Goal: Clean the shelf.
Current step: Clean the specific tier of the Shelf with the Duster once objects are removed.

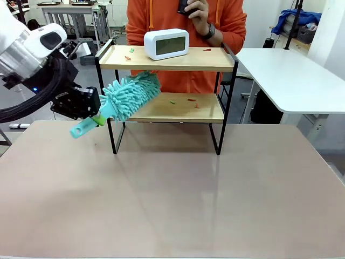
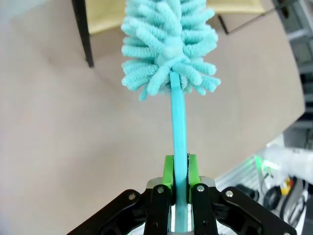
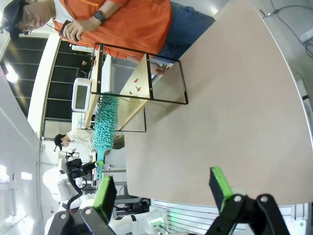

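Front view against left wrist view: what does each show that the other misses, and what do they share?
Front view, not the left wrist view: a white clock on the top board of the shelf, red and green scraps on both boards, and a person in orange behind it. Left wrist view, not the front view: a close look at the left jaws, both green pads squeezing the thin handle of the duster. Shared: the duster, its head at the shelf's left end, part of the shelf, and the tan table.

left arm (image 1: 32, 46): white shell, black cable (image 1: 21, 110) | jaws: black links, green pads (image 3: 220, 186), silver screws (image 2: 199, 187)
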{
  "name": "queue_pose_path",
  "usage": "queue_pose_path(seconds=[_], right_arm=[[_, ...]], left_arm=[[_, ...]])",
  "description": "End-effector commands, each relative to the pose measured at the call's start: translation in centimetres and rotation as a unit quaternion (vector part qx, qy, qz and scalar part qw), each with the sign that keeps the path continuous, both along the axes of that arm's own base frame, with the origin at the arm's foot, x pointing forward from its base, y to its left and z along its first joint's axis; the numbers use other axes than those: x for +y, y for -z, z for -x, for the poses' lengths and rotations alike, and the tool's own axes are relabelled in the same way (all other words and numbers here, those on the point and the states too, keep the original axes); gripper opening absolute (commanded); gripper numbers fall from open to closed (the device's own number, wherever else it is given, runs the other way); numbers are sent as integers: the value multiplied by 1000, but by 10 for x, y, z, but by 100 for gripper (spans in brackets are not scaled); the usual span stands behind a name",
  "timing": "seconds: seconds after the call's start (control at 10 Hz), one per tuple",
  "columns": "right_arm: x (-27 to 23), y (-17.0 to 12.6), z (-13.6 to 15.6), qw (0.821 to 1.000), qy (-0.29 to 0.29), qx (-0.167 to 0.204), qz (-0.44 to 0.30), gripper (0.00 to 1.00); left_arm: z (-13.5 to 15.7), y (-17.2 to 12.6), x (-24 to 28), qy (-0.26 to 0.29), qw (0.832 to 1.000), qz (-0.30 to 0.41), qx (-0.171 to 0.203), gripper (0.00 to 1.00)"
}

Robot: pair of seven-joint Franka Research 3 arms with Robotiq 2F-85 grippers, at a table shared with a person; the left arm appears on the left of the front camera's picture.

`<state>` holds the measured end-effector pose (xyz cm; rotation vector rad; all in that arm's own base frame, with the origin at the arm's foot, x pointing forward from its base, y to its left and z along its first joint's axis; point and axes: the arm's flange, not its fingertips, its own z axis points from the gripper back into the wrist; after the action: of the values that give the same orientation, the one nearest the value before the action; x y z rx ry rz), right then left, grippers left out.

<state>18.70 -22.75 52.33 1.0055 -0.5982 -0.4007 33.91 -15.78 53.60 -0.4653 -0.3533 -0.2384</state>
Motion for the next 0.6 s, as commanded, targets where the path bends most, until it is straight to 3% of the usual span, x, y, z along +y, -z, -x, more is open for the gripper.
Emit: queue_pose_path(seconds=[0.0, 0.5], right_arm=[[0, -2, -2, 1000, -4, -18, -1, 100], [0, -2, -2, 1000, -4, -18, -1, 100]], left_arm=[[-1, 13, -10, -33, 999, -9, -12, 12], [-37, 32, -39, -45, 999, -30, -1, 12]])
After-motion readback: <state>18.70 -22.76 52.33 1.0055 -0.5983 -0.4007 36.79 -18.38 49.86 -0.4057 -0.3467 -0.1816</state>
